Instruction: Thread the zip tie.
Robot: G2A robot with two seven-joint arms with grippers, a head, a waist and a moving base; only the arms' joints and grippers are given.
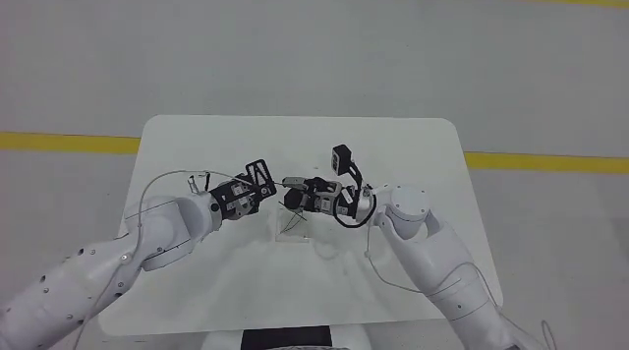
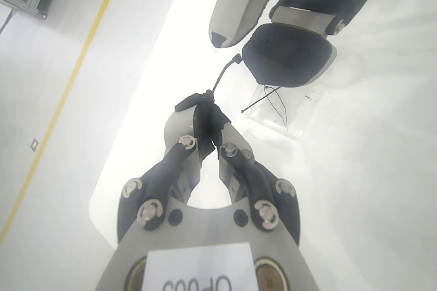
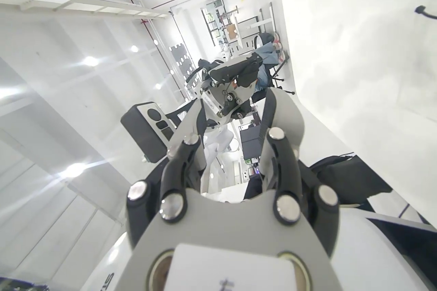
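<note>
Two glossy white arms of rounded shells run in from the lower left [image 1: 147, 242] and lower right [image 1: 432, 252] of the top view, with a thin pale cable [image 1: 162, 179] looping beside the left one. The left claw [image 2: 205, 103] has pale grey fingers with black pads, black link bars pinned by silver screws, and a white printed label at its base. The right claw [image 3: 235, 121] has the same grey body, black links and round silver screw heads.

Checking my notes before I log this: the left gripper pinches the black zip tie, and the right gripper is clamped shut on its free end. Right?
Not quite. The left gripper does pinch the zip tie, but the right gripper is open, fingers apart near the free end, as the left wrist view shows.
</note>
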